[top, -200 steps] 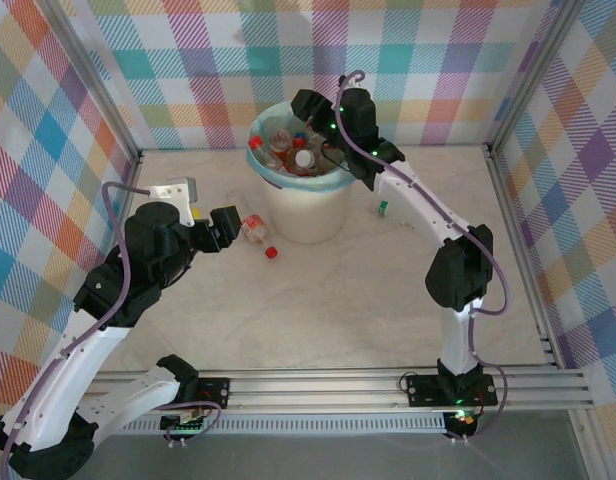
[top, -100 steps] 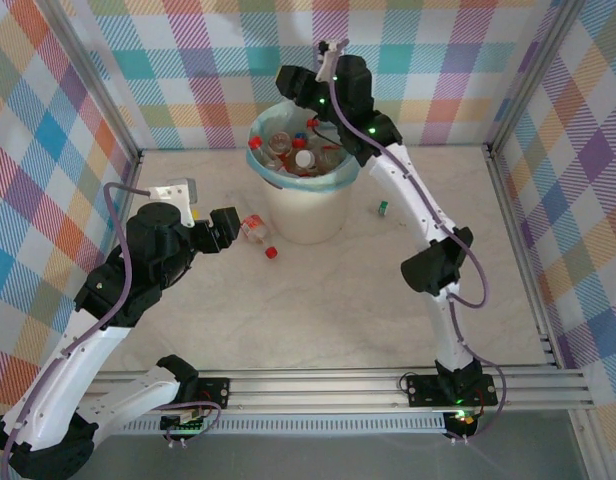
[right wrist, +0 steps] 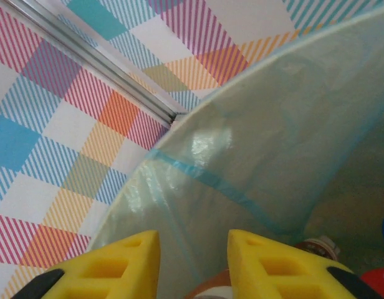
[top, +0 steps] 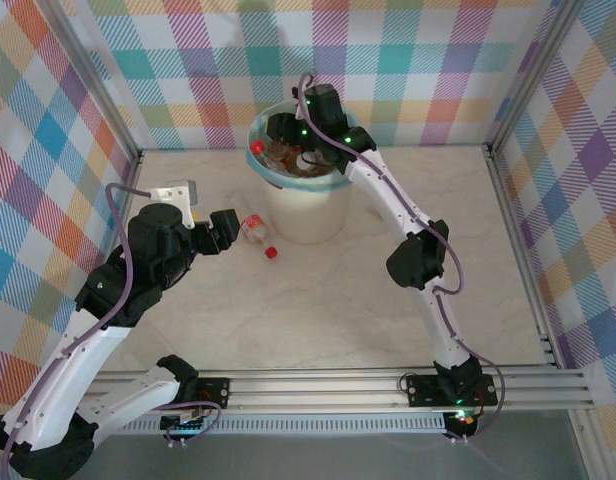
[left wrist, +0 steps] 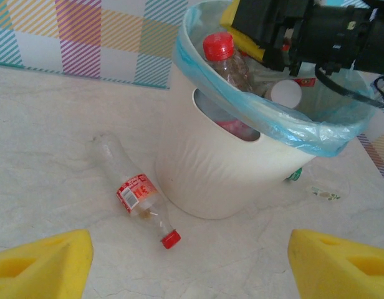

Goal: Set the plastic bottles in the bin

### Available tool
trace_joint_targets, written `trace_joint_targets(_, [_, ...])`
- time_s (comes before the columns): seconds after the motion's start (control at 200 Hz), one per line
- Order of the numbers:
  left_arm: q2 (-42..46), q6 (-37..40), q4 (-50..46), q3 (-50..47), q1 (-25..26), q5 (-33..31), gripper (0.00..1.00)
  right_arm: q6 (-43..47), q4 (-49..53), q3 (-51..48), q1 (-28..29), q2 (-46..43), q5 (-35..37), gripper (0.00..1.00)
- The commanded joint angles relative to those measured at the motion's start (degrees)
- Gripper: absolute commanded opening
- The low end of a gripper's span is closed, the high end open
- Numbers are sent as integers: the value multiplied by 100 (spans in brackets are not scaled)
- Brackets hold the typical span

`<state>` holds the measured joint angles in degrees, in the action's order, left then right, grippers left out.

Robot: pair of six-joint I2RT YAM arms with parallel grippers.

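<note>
One plastic bottle with a red label and red cap lies on its side on the table, just left of the bin's foot. The cream bin with its light blue bag holds several bottles, one red-capped. My left gripper hovers open in front of the lying bottle, with nothing between its fingers. My right gripper hangs inside the bin's mouth, facing the blue liner. Its fingers stand a narrow gap apart with nothing gripped.
A small green scrap and a clear wrapper lie on the table to the right of the bin. Plaid walls with aluminium posts close in the table, and a metal rail runs along the near edge.
My right arm swung left from the bin's right rim to over its mouth and dipped in, its fingers narrowing. The left arm and the lying bottle stayed put.
</note>
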<state>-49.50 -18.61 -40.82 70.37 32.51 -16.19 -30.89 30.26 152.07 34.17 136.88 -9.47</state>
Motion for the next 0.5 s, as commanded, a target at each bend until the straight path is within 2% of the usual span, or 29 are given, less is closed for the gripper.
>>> trace_joint_targets(0.0, [-12, -59, -67, -23, 31, -102, 82, 429, -76, 287, 36, -602, 104, 42])
trace_joint_targets(0.11, [-56, -45, -16, -14, 29, -29, 82, 986, 137, 114, 28, -1219, 295, 50])
trace_joint_targets(0.225, [-145, 17, 102, 11, 32, 181, 82, 1492, 374, -875, -36, -2185, 628, 57])
trace_joint_targets(0.37, [-287, 264, 415, 34, 36, 641, 81, 1433, 111, -3325, -407, -3772, 1083, 60])
trace_joint_targets(0.495, [-397, 574, 755, 129, 132, 1033, 80, 914, -443, -5584, -1052, -5267, 1202, 61])
